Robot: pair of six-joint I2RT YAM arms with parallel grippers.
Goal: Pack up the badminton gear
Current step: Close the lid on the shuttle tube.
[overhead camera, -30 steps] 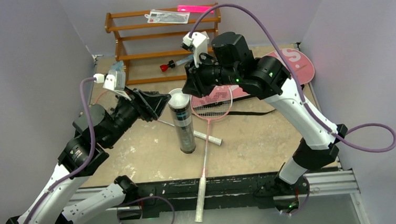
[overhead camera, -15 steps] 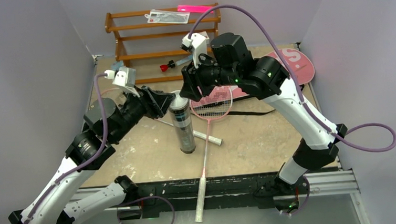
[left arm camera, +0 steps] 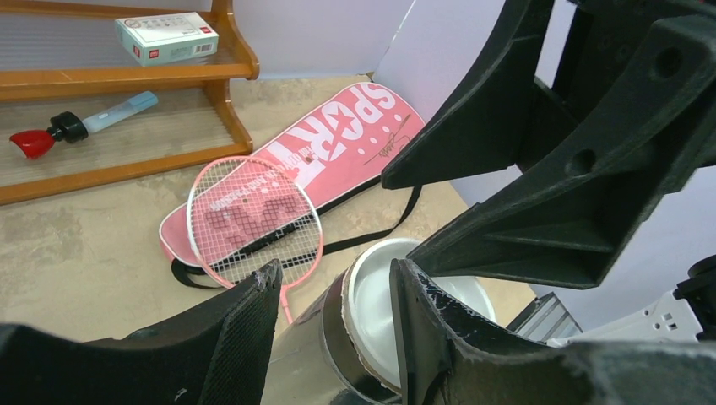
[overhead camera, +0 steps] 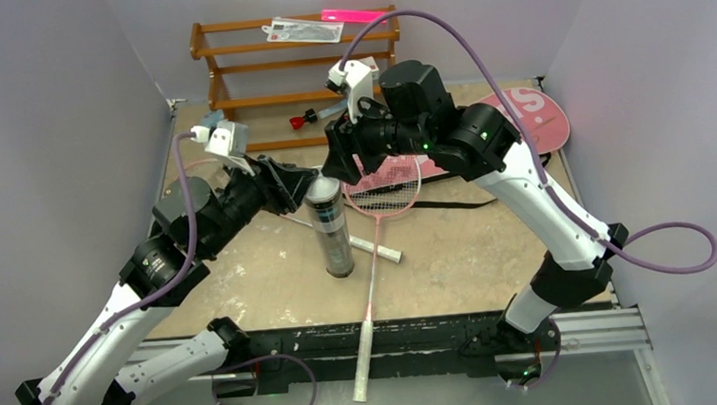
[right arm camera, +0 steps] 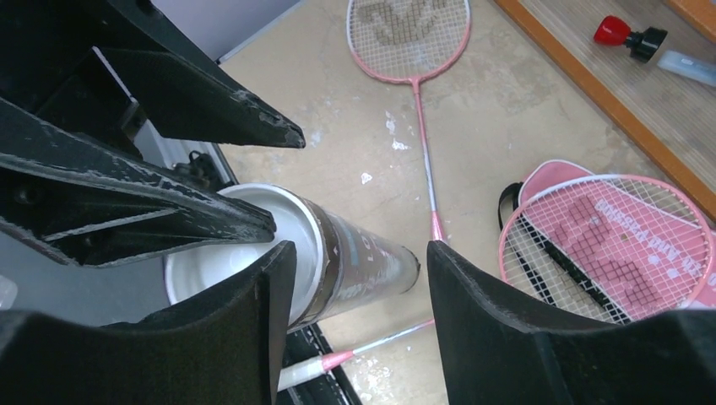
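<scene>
Right arm (overhead camera: 484, 141) covers much of the pink bag (overhead camera: 544, 113); left arm (overhead camera: 203, 218) hides the second racket (overhead camera: 382, 250) head. Left wrist view cuts off the tube (left arm camera: 380, 312) base.

Pale walls (overhead camera: 42, 91), wooden rack (overhead camera: 230, 48), mottled beige tabletop (overhead camera: 454, 253)

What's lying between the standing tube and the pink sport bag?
A pink-framed racket: its head lies beside the tube, overlapping the bag at its end. The left wrist view shows it best.
</scene>
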